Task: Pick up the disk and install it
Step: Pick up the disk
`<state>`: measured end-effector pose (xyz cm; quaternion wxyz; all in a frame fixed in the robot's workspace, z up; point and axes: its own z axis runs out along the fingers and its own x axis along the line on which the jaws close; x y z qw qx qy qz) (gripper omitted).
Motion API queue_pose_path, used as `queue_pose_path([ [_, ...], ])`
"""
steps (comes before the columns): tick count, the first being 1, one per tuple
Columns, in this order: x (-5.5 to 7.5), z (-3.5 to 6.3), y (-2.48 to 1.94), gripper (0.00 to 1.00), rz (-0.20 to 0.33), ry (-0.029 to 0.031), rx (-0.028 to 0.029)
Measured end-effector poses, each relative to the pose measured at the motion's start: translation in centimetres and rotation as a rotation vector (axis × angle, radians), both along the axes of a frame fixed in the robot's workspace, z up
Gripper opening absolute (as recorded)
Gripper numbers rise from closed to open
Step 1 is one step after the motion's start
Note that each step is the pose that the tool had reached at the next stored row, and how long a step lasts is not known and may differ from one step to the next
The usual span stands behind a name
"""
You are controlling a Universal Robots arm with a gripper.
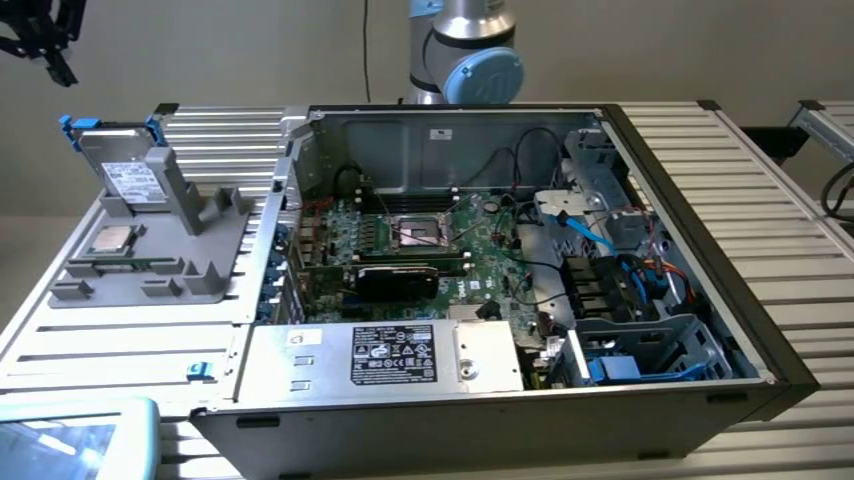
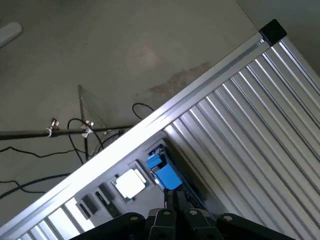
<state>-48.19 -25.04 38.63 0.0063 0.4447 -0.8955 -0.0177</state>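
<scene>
The disk point(image 1: 130, 172) stands on edge in a grey holder point(image 1: 200, 220) on the tabletop point(image 1: 107, 340), left of the open computer case point(image 1: 441, 430) in the exterior view. Its long axis is near upright, and the white label's print is unreadable. The end effector point(image 2: 172, 197) hangs above it, shut and empty.
</scene>
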Motion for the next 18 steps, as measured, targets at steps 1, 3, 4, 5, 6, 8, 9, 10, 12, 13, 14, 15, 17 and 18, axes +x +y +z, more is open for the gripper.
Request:
queue_pose_path([
  [1,0.0,-0.01,0.0,0.11,0.019,-0.0005,0.0],
  [3,0.0,-0.01,0.0,0.11,0.055,-0.0014,0.0],
  [4,0.0,-0.01,0.0,0.11,0.073,-0.0017,0.0],
  [5,0.0,-0.01,0.0,0.11,0.092,-0.0019,0.0],
  [6,0.0,-0.01,0.0,0.11,0.11,-0.0024,0.0],
  [8,0.0,-0.01,0.0,0.11,0.147,-0.0028,0.0],
  [9,0.0,-0.01,0.0,0.11,0.165,-0.003,0.0],
  [10,0.0,-0.01,0.0,0.11,0.183,-0.0033,0.0001],
  [12,0.0,-0.01,0.0,0.11,0.218,-0.0038,0.0001],
  [13,0.0,-0.01,0.0,0.11,0.238,-0.004,0.0001],
  [14,0.0,-0.01,0.0,0.11,0.256,-0.004,0.0001],
  [15,0.0,-0.01,0.0,0.11,0.274,-0.0042,0.0001],
  [17,0.0,-0.01,0.0,0.11,0.31,-0.0043,0.0002],
  [18,0.0,-0.01,0.0,0.11,0.328,-0.0044,0.0002],
])
